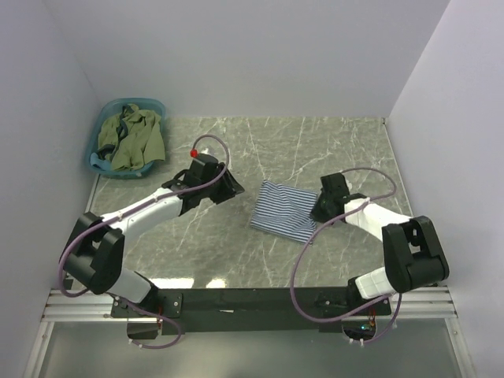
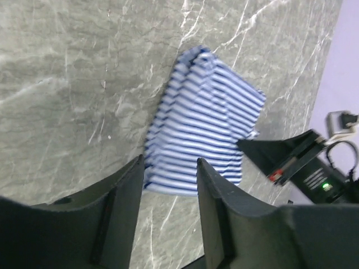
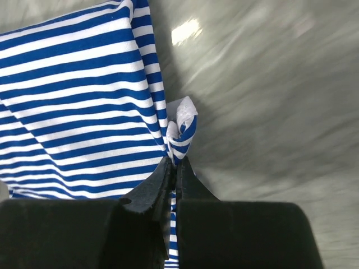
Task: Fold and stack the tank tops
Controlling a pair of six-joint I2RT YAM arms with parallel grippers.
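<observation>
The navy-and-white striped tank top (image 1: 285, 210) lies folded in a rough rectangle on the marble table. It shows in the left wrist view (image 2: 202, 126) and the right wrist view (image 3: 78, 106). My right gripper (image 3: 178, 162) is shut on its right edge, pinching a small bunch of striped cloth; from above it sits at the shirt's right side (image 1: 321, 206). My left gripper (image 2: 168, 168) is open and empty, just left of the shirt (image 1: 234, 189). The olive green tank top (image 1: 134, 138) lies in the basin over teal-blue cloth (image 1: 100, 162).
A translucent teal plastic basin (image 1: 153, 105) stands at the table's far left corner. White walls close in the table on the left, back and right. The arms' bases and a black rail (image 1: 252, 303) run along the near edge.
</observation>
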